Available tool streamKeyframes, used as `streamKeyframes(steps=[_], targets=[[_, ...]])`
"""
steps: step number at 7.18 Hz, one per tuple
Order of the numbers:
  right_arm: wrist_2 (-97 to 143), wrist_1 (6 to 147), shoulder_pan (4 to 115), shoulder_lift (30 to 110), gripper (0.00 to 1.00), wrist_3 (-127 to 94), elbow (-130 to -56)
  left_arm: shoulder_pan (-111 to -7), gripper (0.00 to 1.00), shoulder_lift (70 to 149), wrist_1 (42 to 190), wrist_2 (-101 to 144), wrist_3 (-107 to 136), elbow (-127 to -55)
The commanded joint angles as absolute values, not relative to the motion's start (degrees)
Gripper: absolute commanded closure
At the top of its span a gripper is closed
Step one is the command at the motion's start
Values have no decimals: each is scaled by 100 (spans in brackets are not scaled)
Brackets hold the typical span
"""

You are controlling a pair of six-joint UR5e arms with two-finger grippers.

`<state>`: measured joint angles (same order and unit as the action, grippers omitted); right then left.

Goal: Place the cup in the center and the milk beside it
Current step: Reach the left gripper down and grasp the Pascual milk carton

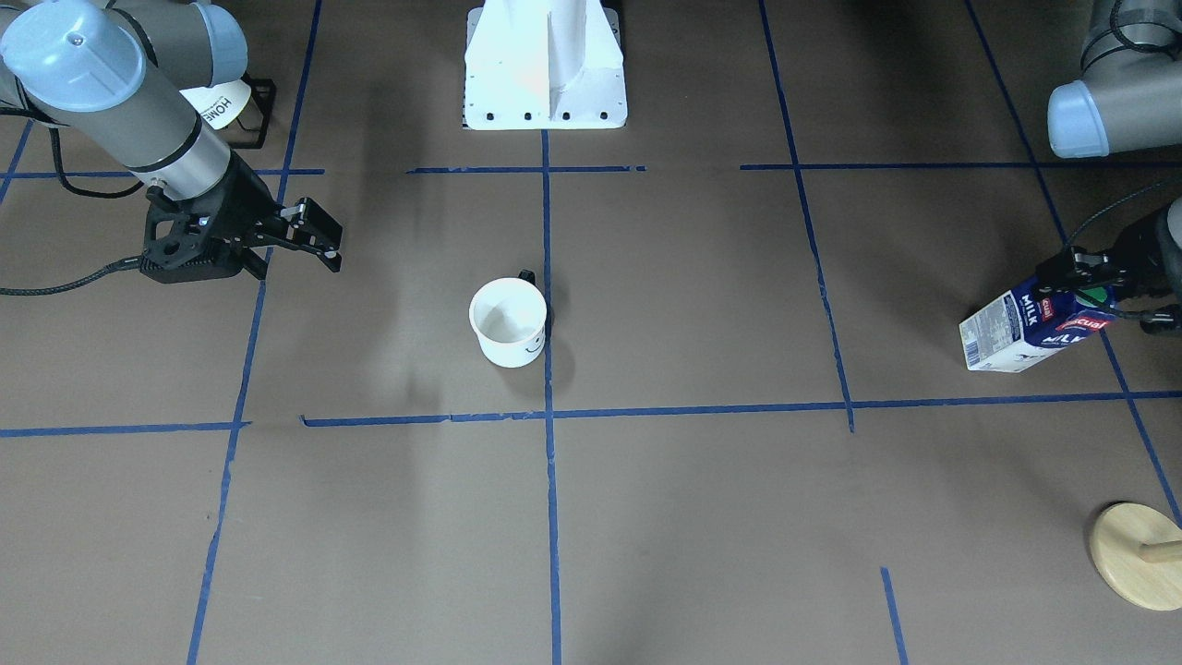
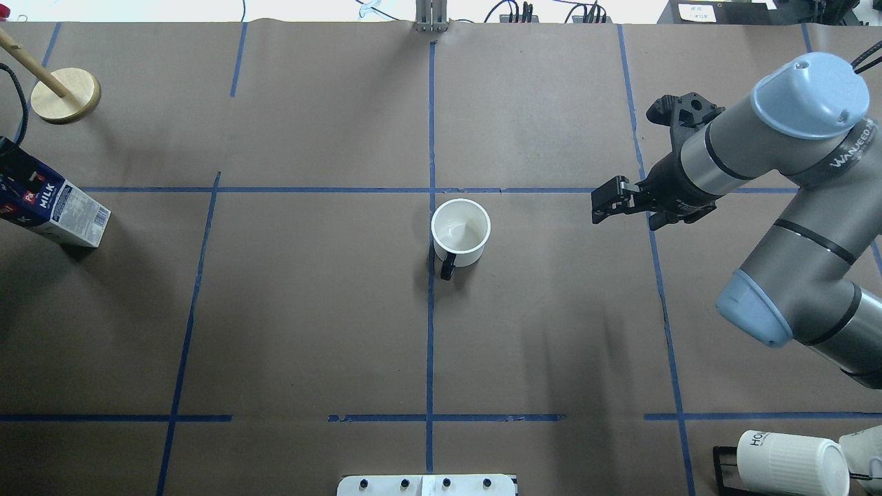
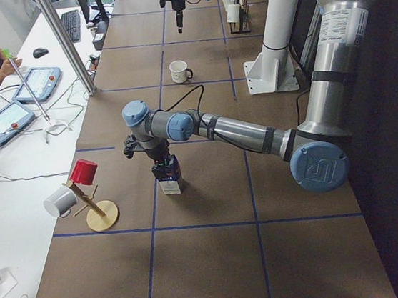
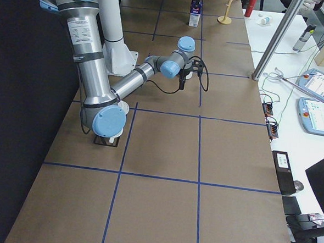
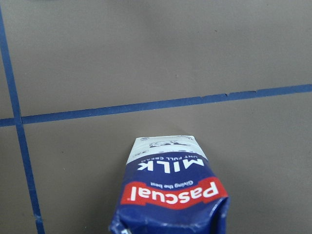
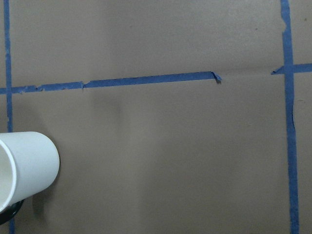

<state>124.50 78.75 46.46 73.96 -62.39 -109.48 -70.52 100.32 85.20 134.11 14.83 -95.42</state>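
Two things matter on the brown paper-covered worktop (image 2: 310, 324). The smooth white mug with a black handle (image 2: 460, 231) stands upright at the worktop's middle, just beside the lengthwise blue tape line (image 2: 429, 344). Its handle lies just beside the tape and points toward the robot's edge. The dark-blue and white gable-top milk carton (image 1: 1025, 328) is well apart from it, close to the worktop's left edge. The left claw (image 1: 1097, 294) is starting to close around the carton's gabled top, by the green cap. Whether the carton's base touches the paper I cannot tell. The right claw (image 2: 598, 205) hangs between the mug and the right edge, its fingers parted and holding nothing. A round pale wooden stand base (image 2: 65, 96) sits near the far left corner. A ribbed white mug (image 2: 785, 461) rests on a black rack by the near right corner.
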Motion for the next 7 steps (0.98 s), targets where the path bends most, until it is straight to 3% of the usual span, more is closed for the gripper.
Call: streamKeyframes(steps=[1,4,5,7], targets=[[12445,7875,4623,7365,0,-6240,-10916,-7058,91,10063,8525,13377,1538,-9641],[12445,7866,4623,7374,0,-6232,-10933,-6944,95,10430,7677,13324,2720,-11078],[12463,7866,4684,7409,0,-6214,-10977,-6299,95,10789,7325,13316,3551,-11501],[12480,7866,4869,7645,0,-5926,-11047,-4877,95,12035,7234,12793,5466,-11400]])
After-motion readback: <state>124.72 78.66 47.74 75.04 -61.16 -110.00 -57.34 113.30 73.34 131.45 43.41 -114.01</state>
